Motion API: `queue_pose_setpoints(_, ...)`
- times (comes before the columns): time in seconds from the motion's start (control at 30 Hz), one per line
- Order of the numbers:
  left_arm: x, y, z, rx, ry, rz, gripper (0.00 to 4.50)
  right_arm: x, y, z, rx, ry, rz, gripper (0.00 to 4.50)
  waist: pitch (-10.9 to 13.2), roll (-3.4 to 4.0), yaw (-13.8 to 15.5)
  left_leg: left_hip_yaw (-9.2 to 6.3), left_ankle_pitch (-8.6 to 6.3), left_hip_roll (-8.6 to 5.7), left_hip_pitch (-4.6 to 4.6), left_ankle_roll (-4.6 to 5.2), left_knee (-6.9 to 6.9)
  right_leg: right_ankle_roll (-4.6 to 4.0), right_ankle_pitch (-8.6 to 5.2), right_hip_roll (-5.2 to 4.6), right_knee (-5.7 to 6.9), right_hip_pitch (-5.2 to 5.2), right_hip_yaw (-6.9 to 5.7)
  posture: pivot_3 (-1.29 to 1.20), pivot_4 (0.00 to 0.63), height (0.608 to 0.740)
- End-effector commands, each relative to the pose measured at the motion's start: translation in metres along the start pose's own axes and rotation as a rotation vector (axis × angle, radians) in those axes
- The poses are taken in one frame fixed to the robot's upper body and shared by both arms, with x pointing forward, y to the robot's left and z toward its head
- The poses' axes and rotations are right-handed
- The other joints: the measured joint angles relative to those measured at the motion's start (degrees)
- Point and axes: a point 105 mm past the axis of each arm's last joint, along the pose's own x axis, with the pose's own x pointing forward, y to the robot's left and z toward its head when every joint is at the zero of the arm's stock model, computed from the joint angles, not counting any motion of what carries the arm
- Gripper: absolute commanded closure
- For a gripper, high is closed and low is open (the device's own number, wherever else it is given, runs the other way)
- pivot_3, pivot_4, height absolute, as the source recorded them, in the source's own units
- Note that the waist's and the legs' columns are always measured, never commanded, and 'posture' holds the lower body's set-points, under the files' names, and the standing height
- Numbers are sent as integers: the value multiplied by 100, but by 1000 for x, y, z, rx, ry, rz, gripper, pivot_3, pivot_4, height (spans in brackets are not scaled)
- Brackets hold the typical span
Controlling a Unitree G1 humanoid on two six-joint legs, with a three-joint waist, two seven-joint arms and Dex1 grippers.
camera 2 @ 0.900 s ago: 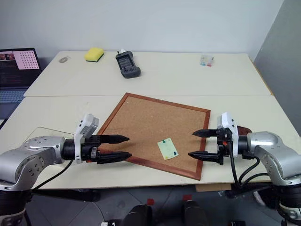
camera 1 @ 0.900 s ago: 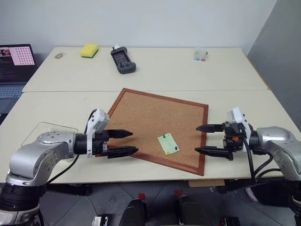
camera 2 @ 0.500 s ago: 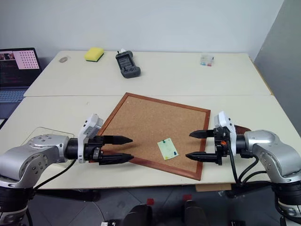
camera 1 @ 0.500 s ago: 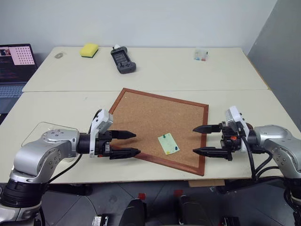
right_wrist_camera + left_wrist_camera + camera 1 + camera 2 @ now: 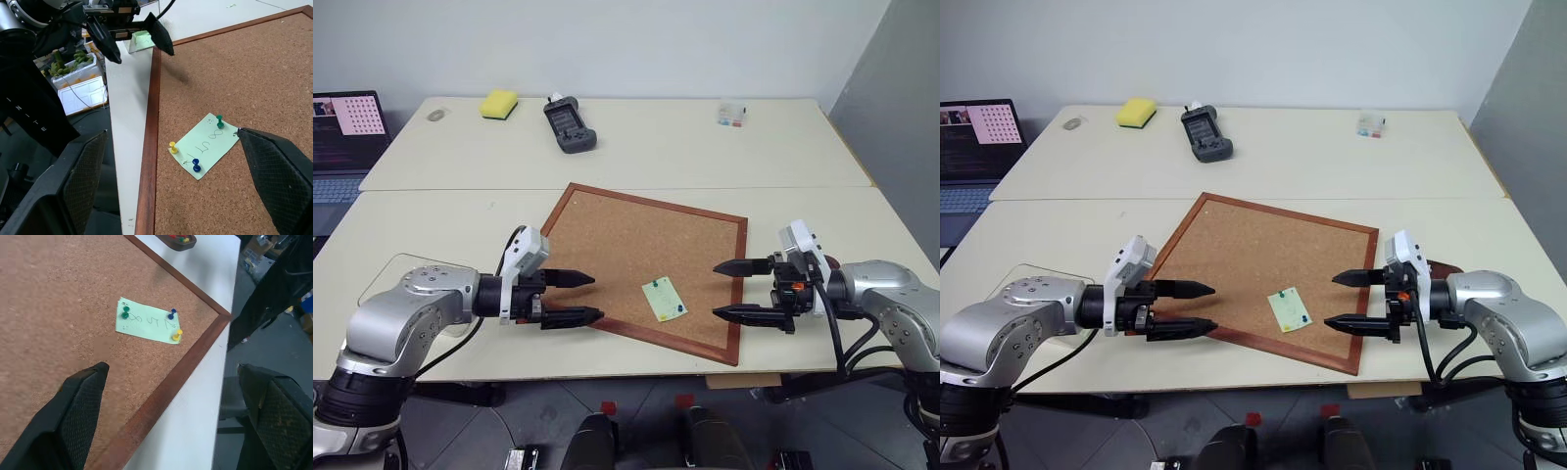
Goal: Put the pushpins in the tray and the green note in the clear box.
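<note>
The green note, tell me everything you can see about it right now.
The green note is a small pale green paper slip, oblong, lying flat on the cork board near the corner closest to the right gripper. It has dark handwritten marks across its face. Three pushpins hold it down: a green pin, a blue pin and a yellow pin. Neither gripper touches it; the left gripper and the right one stand on either side, fingers apart.

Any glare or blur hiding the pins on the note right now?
Left wrist view: the green note and its green, blue and yellow pins are sharp, no glare; only the near fingers are soft. Right wrist view: pins clear too. Head views: even light, soft shadows, but the pins are mere specks there.
</note>
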Motion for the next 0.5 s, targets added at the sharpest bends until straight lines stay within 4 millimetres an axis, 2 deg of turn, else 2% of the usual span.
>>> queue_pose_setpoints(0.03,2,28,16,117,-104,170,209,4,-1,8,-90,-12,-23,0,0,0,7,0,0,-2,0,0,1,0,0,-1,1,0,0,0,150,740)
queue_pose_setpoints(0.1,4,49,17,169,-134,310,517,12,-5,8,-115,-21,-44,0,0,0,7,-1,0,-2,0,0,3,0,0,-3,1,2,-1,0,150,740)
queue_pose_setpoints(0.27,12,88,19,190,-198,549,1626,35,-15,9,-152,-56,-72,0,0,0,-2,-2,1,-1,0,-1,3,-1,1,-2,4,-4,0,0,150,740)
queue_pose_setpoints(0.37,25,95,19,179,-213,595,2213,47,-19,11,-160,-77,-72,0,0,0,10,-7,1,-5,-5,-2,7,1,2,-4,4,-3,-4,0,150,740)
queue_pose_setpoints(0.5,47,92,20,130,-247,591,2962,63,-16,11,-165,-92,-35,0,-1,-1,11,-28,1,-13,-13,-2,7,2,4,-14,1,-7,-4,0,150,740)
